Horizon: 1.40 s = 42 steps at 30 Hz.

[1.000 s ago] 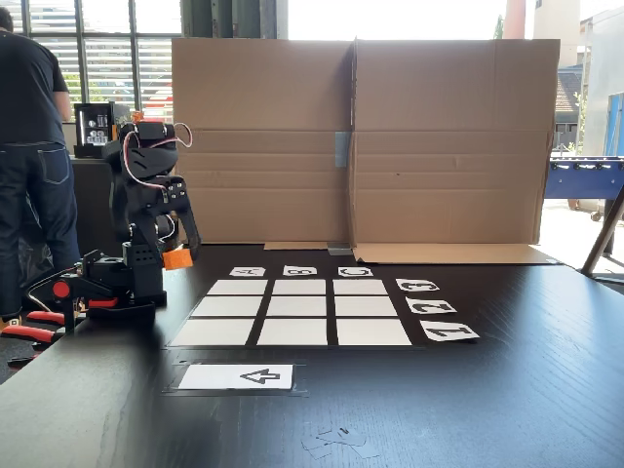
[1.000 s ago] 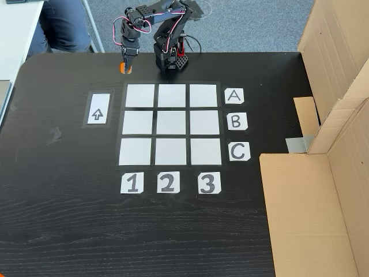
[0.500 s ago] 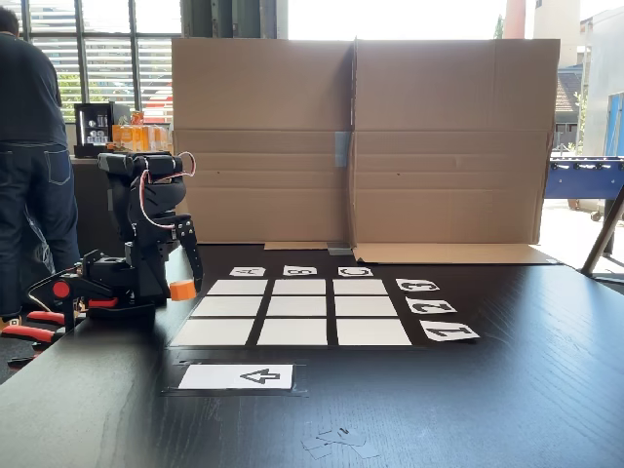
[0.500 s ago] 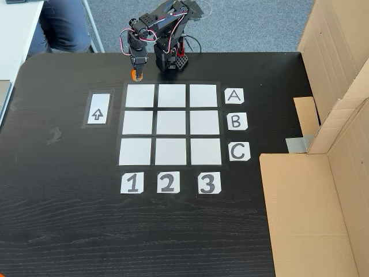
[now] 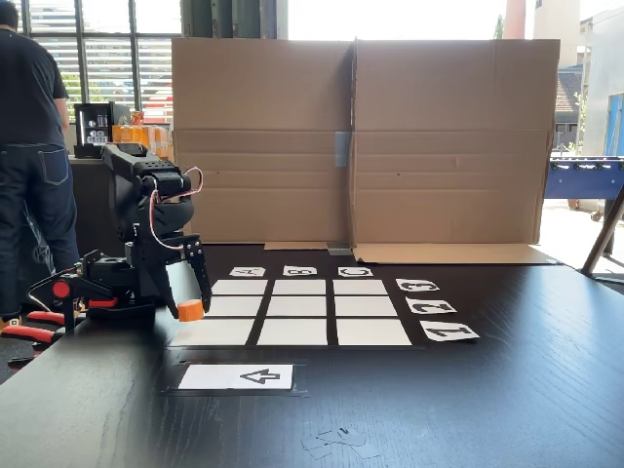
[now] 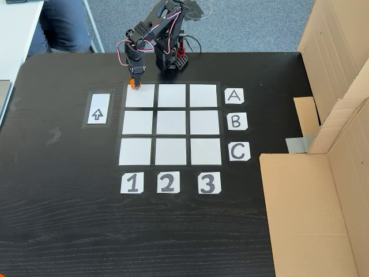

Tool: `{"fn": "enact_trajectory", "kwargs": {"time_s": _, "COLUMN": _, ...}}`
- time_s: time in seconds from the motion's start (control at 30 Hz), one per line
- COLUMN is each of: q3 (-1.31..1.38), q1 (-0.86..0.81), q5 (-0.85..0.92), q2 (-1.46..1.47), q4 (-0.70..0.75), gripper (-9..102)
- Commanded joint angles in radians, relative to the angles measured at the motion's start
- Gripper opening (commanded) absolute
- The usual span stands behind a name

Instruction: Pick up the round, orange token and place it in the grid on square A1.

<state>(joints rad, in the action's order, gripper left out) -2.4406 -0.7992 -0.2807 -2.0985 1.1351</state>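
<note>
The orange token (image 5: pixel 190 312) hangs between the fingers of my gripper (image 5: pixel 191 306), which is shut on it and points down. From above, the token (image 6: pixel 133 86) sits under the gripper (image 6: pixel 134 82), over the upper-left corner of square A1 (image 6: pixel 141 97). In the side-on fixed view, A1 (image 5: pixel 213 332) is the near-left cell of the grid (image 5: pixel 299 308), and the token is at its near-left corner. I cannot tell whether the token touches the surface. The grid (image 6: pixel 170 124) has letter tags at its right and number tags below.
A white card with a black arrow (image 6: pixel 98 109) lies left of the grid, nearest the camera in the side-on view (image 5: pixel 237 376). The arm's base (image 6: pixel 170 59) stands at the table's far edge. Cardboard walls (image 5: pixel 361 146) close off one side. A person (image 5: pixel 34 146) stands beyond the table.
The gripper has swung from beside the base towards the grid and come down, carrying the token to the corner of A1.
</note>
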Motion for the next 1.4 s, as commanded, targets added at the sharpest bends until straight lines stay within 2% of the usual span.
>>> {"fn": "enact_trajectory", "kwargs": {"time_s": 0.0, "q3": 0.005, "q1": 0.038, "q5": 0.002, "q2": 0.021, "q4": -0.026, "gripper": 2}}
{"fn": "enact_trajectory", "kwargs": {"time_s": 1.37, "q3": 0.0, "q1": 0.074, "q5": -0.002, "q2": 0.124, "q4": -0.087, "gripper": 5}}
